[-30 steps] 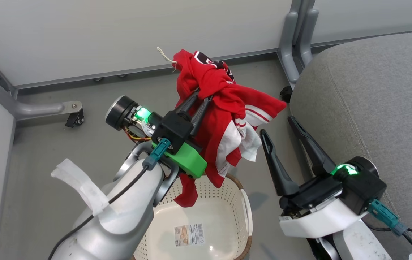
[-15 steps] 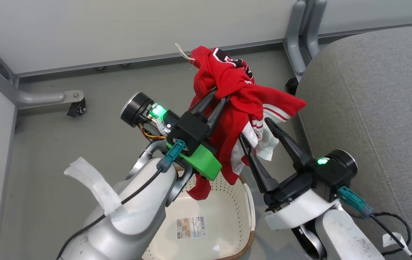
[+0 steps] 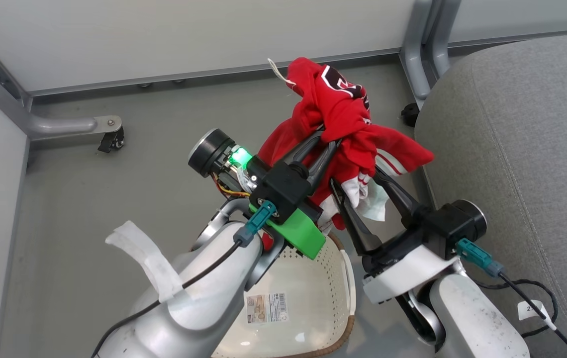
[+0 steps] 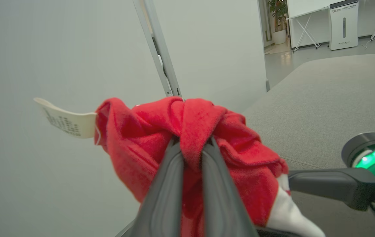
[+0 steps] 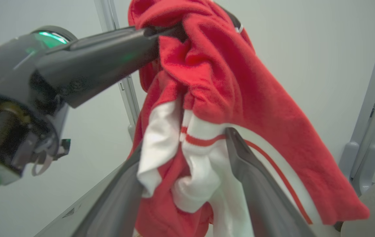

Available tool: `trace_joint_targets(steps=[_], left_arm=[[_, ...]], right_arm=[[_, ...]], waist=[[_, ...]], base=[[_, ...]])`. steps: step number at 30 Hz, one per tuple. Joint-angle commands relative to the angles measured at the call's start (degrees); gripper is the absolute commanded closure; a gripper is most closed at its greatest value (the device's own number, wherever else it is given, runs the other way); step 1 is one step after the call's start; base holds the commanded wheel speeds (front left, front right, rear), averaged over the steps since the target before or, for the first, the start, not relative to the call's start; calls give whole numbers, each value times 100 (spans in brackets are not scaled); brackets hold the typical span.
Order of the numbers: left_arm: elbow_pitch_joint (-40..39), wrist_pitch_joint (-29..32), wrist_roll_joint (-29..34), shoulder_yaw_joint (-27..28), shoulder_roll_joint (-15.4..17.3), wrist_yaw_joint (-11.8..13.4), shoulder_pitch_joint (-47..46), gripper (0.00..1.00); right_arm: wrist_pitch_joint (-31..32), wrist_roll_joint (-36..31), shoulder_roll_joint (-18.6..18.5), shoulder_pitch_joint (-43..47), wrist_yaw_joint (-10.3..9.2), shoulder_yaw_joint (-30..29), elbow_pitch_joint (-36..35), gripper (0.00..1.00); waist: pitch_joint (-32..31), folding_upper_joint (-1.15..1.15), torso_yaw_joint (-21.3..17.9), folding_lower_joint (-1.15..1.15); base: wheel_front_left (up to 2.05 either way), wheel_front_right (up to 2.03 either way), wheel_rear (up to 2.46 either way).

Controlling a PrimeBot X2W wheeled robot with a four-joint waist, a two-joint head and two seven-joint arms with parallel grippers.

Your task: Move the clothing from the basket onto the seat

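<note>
The red jersey (image 3: 343, 107) hangs in the air above the basket (image 3: 313, 293), bunched and draped, close to the left edge of the grey seat (image 3: 517, 129). My left gripper (image 3: 326, 141) is shut on a red fold of it; the left wrist view shows both fingers pinching the jersey (image 4: 237, 144), with a white tag (image 4: 65, 120) sticking out. My right gripper (image 3: 358, 181) is open, its fingers either side of the hanging white and striped part. In the right wrist view the jersey (image 5: 227, 75) sits between the spread fingers (image 5: 251, 174).
The cream basket stands on the grey floor (image 3: 129, 189) below my arms, a label sticker (image 3: 266, 307) inside. Grey panel walls (image 3: 189, 35) run behind, with a caster leg (image 3: 107, 136) at left and a post (image 3: 425, 44) by the seat.
The left gripper carried the jersey to the right, nearer the seat. The right gripper moved down and left until its open fingers straddle the hanging white part. The head camera shifted slightly.
</note>
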Motion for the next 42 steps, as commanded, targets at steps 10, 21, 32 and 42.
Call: trace_joint_targets(steps=[10, 21, 32, 42], left_arm=[[-102, -37, -174, -191, -62, 95, -57, 100], [-26, -31, -344, -356, -64, 102, 176, 100], [-61, -25, -388, -330, -62, 126, 444, 0], [-271, -22, -271, -214, 12, 67, 623, 0]], right_arm=[[-2, 413, -20, -211, -6, -175, 262, 100], [-2, 335, -19, -139, -5, -390, 228, 100], [-3, 219, -19, -23, -5, -550, 83, 100], [-3, 35, -21, 44, -6, -920, 36, 100]], waist=[[15, 61, 104, 0], [-77, 61, 169, 0], [-211, 61, 162, 0], [-179, 61, 166, 0]], base=[[0, 0, 0], [0, 0, 0], [0, 0, 0], [0, 0, 0]])
